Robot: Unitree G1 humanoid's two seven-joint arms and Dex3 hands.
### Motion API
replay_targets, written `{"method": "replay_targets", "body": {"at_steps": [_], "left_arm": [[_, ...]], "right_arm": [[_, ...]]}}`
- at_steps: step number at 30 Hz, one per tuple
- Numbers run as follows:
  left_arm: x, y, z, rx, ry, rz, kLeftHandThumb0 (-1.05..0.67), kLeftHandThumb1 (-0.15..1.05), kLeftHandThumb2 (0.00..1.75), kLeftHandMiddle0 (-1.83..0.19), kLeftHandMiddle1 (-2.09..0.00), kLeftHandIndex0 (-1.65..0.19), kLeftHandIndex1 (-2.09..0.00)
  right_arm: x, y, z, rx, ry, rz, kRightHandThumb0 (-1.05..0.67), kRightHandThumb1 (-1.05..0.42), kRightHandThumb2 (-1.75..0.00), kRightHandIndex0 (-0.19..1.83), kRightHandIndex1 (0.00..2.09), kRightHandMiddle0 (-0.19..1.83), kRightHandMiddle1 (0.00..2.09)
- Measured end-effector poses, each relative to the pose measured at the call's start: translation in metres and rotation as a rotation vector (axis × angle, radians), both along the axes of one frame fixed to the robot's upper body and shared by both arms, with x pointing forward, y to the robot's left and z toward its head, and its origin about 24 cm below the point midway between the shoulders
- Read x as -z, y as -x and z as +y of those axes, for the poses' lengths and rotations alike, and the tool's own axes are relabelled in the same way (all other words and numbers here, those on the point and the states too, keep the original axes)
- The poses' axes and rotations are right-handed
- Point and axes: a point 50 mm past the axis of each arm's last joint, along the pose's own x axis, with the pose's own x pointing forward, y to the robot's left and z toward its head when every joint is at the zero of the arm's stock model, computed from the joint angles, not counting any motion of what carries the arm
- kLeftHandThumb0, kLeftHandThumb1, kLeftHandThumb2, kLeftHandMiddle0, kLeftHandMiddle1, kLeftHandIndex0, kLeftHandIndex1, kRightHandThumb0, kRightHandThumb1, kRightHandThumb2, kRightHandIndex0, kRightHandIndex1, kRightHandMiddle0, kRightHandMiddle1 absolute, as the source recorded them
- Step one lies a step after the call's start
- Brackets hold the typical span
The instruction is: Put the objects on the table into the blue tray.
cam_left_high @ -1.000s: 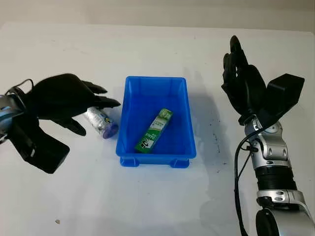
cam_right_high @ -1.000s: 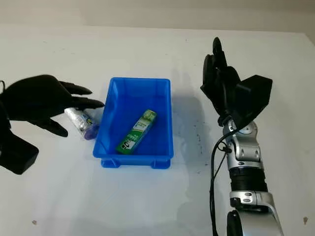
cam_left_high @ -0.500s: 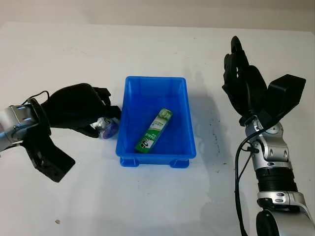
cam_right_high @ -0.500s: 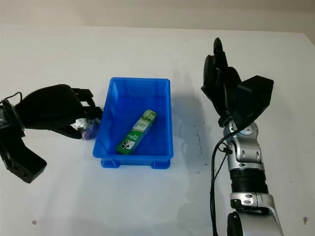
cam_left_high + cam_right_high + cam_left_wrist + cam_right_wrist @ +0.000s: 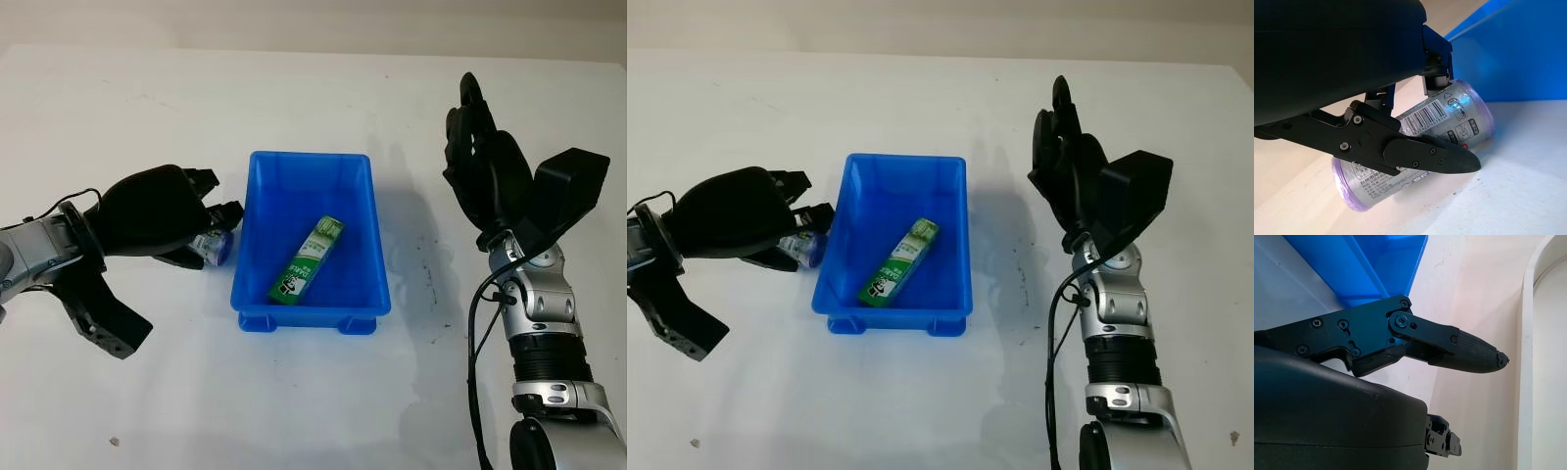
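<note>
A blue tray [image 5: 310, 160] stands mid-table with a green packet [image 5: 309, 258] lying slantwise inside it. A silver can with purple ends [image 5: 215, 246] lies on the table just outside the tray's left wall. My left hand [image 5: 201, 227] sits over the can with its fingers curled around it; the left wrist view has a finger [image 5: 1425, 154] across the front of the can [image 5: 1449, 115] and others behind it. Most of the can is hidden under the hand in the head views. My right hand [image 5: 480, 166] is raised to the right of the tray, open and holding nothing.
The white table [image 5: 313, 392] stretches around the tray, with bare surface in front of it and between the tray and my right arm. A few small dark specks mark the table right of the tray. The table's pale far edge [image 5: 1528, 333] runs past my right hand.
My left hand has curled its fingers around the can, and the forearm now lies lower. The can has shifted slightly toward the tray. The right hand has not moved.
</note>
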Motion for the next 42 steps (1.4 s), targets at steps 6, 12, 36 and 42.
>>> {"method": "replay_targets", "body": {"at_steps": [6,12,36,42], "left_arm": [[-0.015,-0.008,0.015,-0.112,-0.030,-0.073,-0.50,1.05,0.27,-0.83,-2.09,-0.31,-2.09],[-0.042,-0.017,0.019,-0.150,0.015,-0.189,-0.51,1.05,0.23,-0.75,-2.09,-0.28,-2.05],[-0.096,0.019,-0.111,0.403,0.650,0.117,-0.54,1.05,0.27,-0.95,-2.09,-0.83,-2.09],[-0.081,0.014,-0.116,0.367,0.614,0.211,-0.53,1.05,0.23,-0.99,-2.09,-0.45,-1.88]], "right_arm": [[0.000,0.000,0.000,-0.001,-0.001,0.005,-0.74,-1.05,-0.72,-0.19,0.00,-0.19,0.00],[0.000,0.000,0.001,-0.007,-0.001,0.004,-0.73,-1.05,-0.72,-0.19,0.00,-0.19,0.00],[0.002,0.000,0.002,-0.023,0.006,0.004,-0.76,-1.05,-0.72,-0.19,0.00,-0.19,0.00],[0.004,0.001,0.001,-0.019,0.011,0.009,-0.75,-1.05,-0.72,-0.19,0.00,-0.19,0.00]]}}
